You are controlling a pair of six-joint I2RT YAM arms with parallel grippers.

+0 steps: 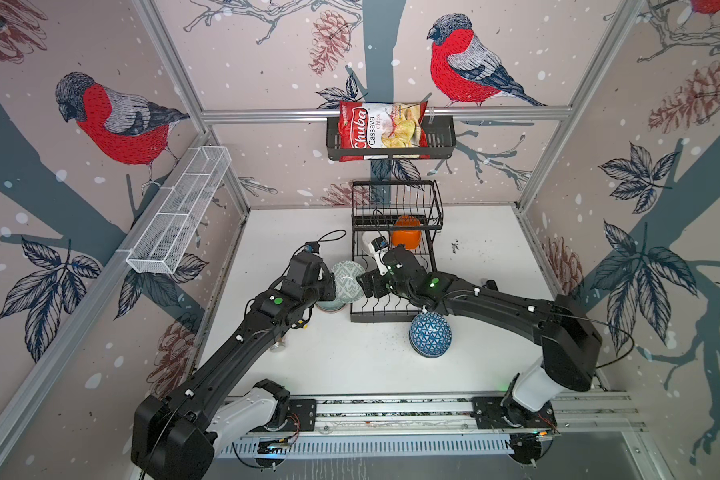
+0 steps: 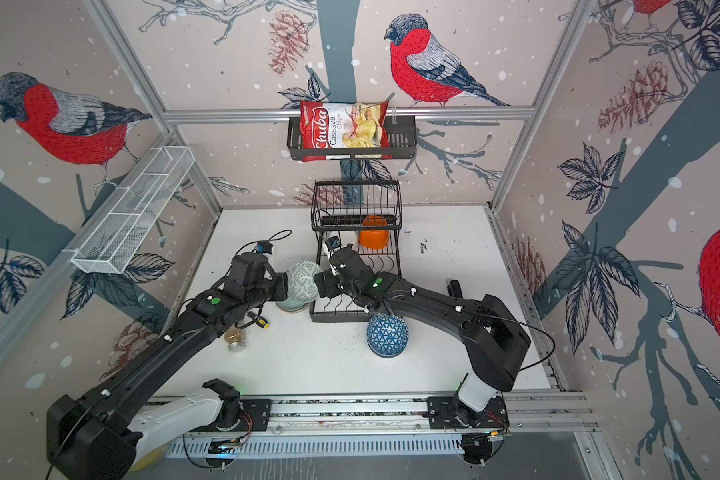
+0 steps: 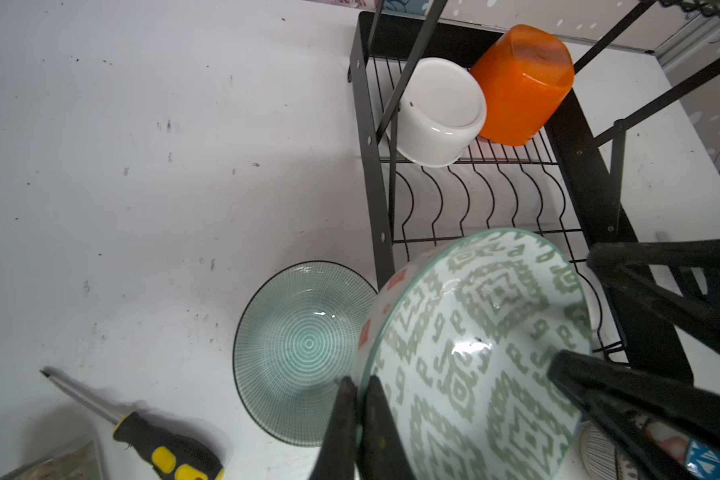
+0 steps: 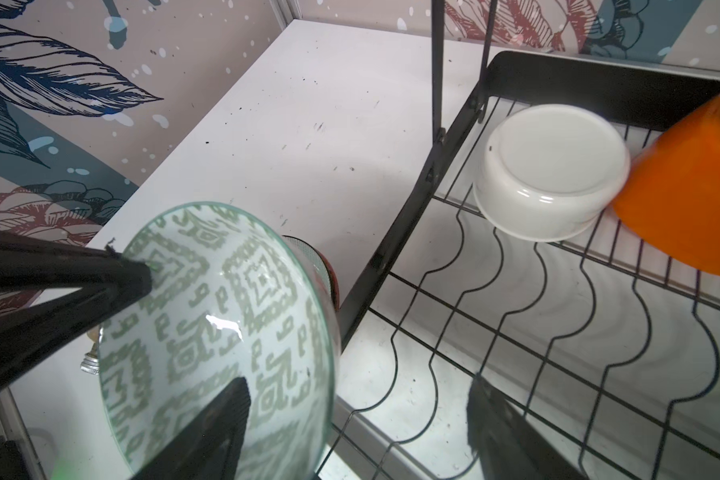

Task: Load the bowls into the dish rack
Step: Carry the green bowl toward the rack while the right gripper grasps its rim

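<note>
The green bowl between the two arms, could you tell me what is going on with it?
The left pincer grips the green bowl by its rim, tilted, beside the rack. The right pincer, open, straddles the rim too, likely a handover. A white bowl and an orange bowl lie upturned in the rack; a teal bowl and a blue bowl sit on the table.

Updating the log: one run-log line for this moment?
left gripper: shut on green-patterned bowl rim, beside dish rack | right gripper: open, straddling far rim | in rack: white bowl, orange bowl
</note>
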